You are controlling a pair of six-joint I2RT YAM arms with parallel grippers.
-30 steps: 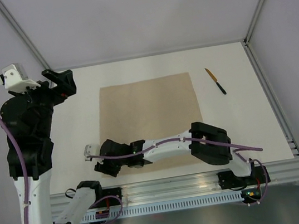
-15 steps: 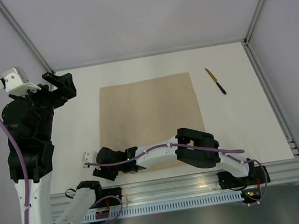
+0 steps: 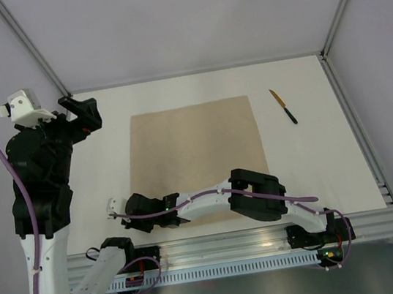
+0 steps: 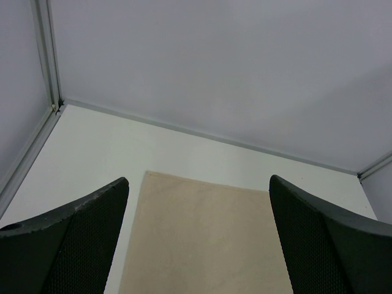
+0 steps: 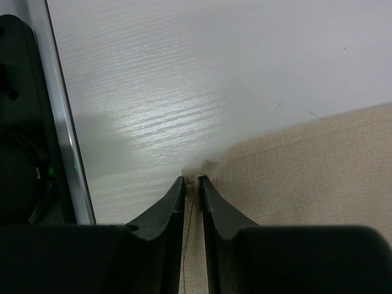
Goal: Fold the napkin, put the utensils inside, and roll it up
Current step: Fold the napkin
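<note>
Right wrist view: right gripper (image 5: 192, 184) nearly shut, pinching only the tip of the near-left corner of the napkin (image 5: 306, 165), which lies flat on the table (image 5: 184, 73), so it could slip out on lifting; left gripper (image 4: 197, 179) wide open, empty.

Right hand (image 5: 191, 180) farther left, now tight on the napkin (image 3: 196, 154) near-left corner.

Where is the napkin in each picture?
Top view: napkin in the middle of the table.
Left wrist: napkin at bottom middle.
Right wrist: napkin at lower right, its corner pinched in the right gripper.
Shared landmark: the white table under it.
</note>
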